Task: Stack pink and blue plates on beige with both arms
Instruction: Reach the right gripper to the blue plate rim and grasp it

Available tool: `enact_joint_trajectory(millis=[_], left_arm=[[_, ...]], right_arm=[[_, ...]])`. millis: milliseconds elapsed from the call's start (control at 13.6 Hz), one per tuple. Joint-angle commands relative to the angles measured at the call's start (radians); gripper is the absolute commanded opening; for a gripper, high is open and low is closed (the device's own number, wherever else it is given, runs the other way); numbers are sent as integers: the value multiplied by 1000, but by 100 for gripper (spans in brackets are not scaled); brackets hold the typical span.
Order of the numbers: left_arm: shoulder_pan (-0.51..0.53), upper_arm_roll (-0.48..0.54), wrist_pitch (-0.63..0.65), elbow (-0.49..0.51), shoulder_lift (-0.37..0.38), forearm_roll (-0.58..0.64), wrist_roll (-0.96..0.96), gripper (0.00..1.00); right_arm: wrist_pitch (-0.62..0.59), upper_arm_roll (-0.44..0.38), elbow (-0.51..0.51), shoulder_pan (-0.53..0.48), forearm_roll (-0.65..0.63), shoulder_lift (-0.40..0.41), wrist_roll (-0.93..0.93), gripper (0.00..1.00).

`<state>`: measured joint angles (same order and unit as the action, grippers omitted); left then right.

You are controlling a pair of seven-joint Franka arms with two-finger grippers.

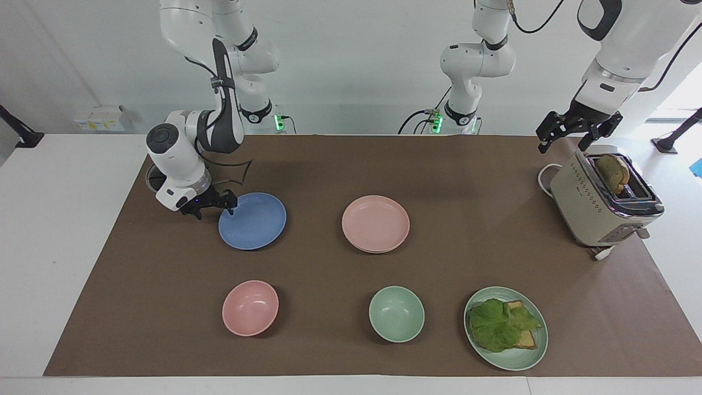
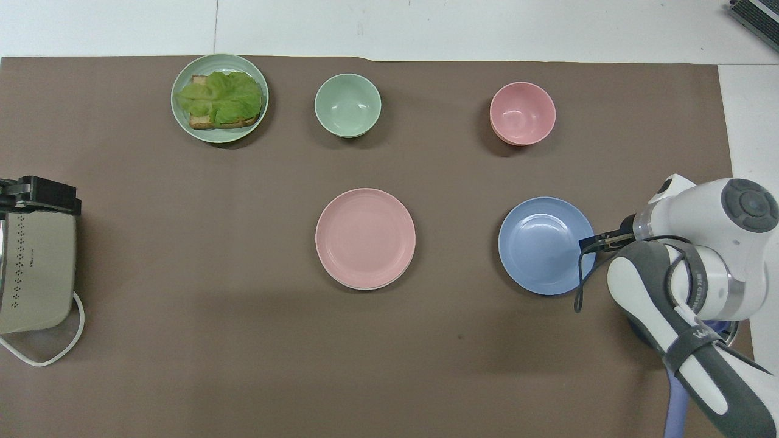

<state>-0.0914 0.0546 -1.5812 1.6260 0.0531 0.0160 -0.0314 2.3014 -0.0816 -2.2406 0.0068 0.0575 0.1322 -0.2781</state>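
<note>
Black right pincer (image 1: pixel 215 208), fingers spread, sits at the blue plate's (image 1: pixel 255 222) rim; left pincer (image 1: pixel 570 131) waits open.

1. You see glossy, smooth blue plate (image 1: pixel 253 220) and pink plate (image 1: pixel 375 222).
2. The brown table cover (image 1: pixel 351 164) looks like matt paper.
3. The toaster (image 1: pixel 600 207) wears a satin beige shell with shiny metal trim.

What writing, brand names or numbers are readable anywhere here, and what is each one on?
No text reads in full.
Grey ring on the right arm: a line of small lettering, too small to read.
Dark strap on the same arm: white lettering that seems to begin "W"; the rest cannot be made out.
Toaster: rows of dots on its side, no words readable.
Plates and bowls: no markings.
</note>
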Motion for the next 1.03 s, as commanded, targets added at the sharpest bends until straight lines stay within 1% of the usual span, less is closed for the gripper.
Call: enact_joint_trajectory(millis=[0, 220, 294, 367, 587, 734, 955], left_arm=[[9, -6, -11, 34, 30, 12, 2, 100], [9, -6, -11, 34, 30, 12, 2, 100], [9, -6, -11, 34, 30, 12, 2, 100], [9, -6, -11, 34, 30, 12, 2, 100], [9, -6, -11, 34, 30, 12, 2, 100], [9, -6, -11, 34, 30, 12, 2, 100], [9, -6, -11, 34, 30, 12, 2, 100]], right_arm=[[29, 5, -8, -13, 44, 14, -62, 78], [21, 6, -4, -13, 44, 15, -64, 29], [20, 5, -1, -13, 44, 17, -61, 8], [18, 5, 2, -13, 44, 20, -61, 0], [6, 5, 24, -13, 44, 30, -59, 0], [-51, 5, 64, -13, 44, 35, -61, 0], [-169, 6, 154, -11, 45, 3, -58, 0]])
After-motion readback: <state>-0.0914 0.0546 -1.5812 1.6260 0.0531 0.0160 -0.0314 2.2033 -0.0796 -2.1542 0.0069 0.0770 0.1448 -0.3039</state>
